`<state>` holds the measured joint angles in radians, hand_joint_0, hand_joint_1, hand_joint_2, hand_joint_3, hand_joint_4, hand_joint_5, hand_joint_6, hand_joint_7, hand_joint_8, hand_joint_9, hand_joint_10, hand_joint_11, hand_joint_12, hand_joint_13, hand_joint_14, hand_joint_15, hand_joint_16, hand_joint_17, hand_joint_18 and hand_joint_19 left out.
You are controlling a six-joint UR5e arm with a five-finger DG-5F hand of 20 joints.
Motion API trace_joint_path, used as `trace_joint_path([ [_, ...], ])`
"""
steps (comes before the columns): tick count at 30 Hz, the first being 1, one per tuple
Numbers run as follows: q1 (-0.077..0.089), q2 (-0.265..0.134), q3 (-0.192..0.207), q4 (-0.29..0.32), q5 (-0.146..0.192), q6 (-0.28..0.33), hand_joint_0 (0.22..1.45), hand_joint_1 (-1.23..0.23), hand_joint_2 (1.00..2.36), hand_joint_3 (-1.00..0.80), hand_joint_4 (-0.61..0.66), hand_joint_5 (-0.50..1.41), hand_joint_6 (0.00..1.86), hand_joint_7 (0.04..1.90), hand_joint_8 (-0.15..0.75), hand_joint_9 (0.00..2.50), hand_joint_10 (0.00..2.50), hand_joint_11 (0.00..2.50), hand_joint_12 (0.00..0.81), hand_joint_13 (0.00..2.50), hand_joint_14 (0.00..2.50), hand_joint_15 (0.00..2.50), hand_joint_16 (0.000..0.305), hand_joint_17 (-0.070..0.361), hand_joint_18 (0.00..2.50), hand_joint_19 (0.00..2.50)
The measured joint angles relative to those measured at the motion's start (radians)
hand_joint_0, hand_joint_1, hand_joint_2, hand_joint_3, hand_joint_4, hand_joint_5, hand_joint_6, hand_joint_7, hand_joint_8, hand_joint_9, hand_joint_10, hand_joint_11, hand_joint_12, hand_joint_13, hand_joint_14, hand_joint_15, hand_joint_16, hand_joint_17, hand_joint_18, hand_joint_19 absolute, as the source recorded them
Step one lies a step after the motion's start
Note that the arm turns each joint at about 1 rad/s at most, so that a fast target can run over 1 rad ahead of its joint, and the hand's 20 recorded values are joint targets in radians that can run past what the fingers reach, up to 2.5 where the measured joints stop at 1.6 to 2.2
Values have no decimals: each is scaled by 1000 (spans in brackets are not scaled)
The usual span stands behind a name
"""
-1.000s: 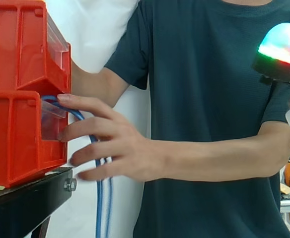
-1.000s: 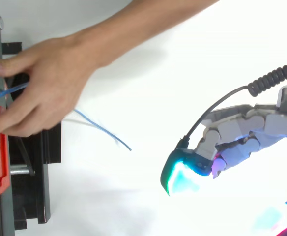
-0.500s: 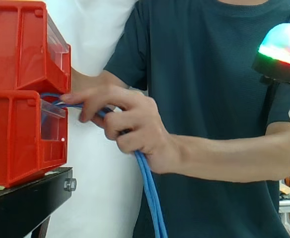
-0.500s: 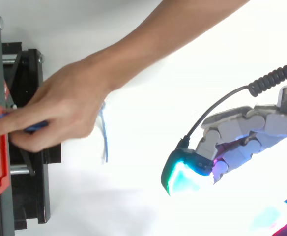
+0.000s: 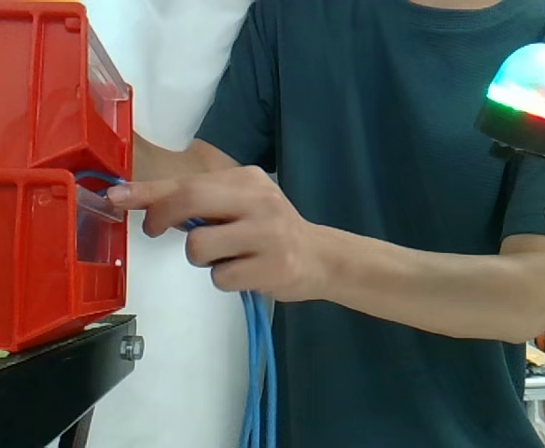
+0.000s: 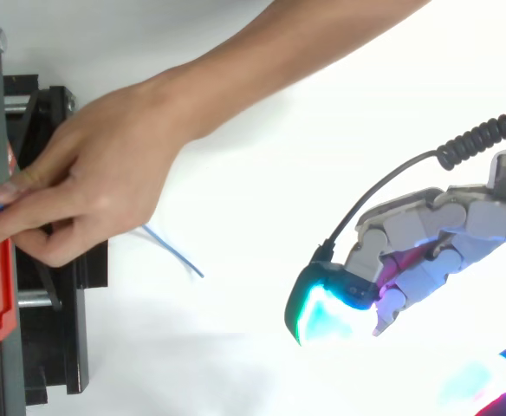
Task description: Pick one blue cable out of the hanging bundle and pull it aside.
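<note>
Frame R: hand (image 6: 448,230), fingers curled, nothing held. Frame L: person's hand (image 5: 244,238) grips blue cables (image 5: 257,373) by lower red bin (image 5: 30,266).

The person's hand (image 5: 244,238) is covering the blue cables (image 5: 257,373) where they are leaving the lower red bin (image 5: 39,252), so the number of strands is staying unclear. Below, the cables are running off the bottom edge. The robot's hand (image 6: 426,243) is being cut off by the right edge, and from the side its glowing pad (image 5: 532,84) is hiding the rest.
</note>
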<state>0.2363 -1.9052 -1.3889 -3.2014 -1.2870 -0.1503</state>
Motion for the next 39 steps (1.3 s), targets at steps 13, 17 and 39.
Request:
trace_joint_path([
  [13, 0, 0, 0, 0, 0, 0, 548, -599, 1008, -408, 198, -166, 503, 820, 253, 839, 7, 225, 222, 634, 10, 309, 21, 47, 115, 369],
  [17, 0, 0, 0, 0, 0, 0, 549, -598, 1008, -409, 205, -161, 503, 824, 253, 845, 7, 227, 222, 631, 11, 309, 21, 47, 114, 362],
  [39, 0, 0, 0, 0, 0, 0, 549, -599, 1008, -409, 216, -155, 503, 833, 254, 864, 8, 237, 215, 631, 11, 310, 21, 47, 108, 373],
])
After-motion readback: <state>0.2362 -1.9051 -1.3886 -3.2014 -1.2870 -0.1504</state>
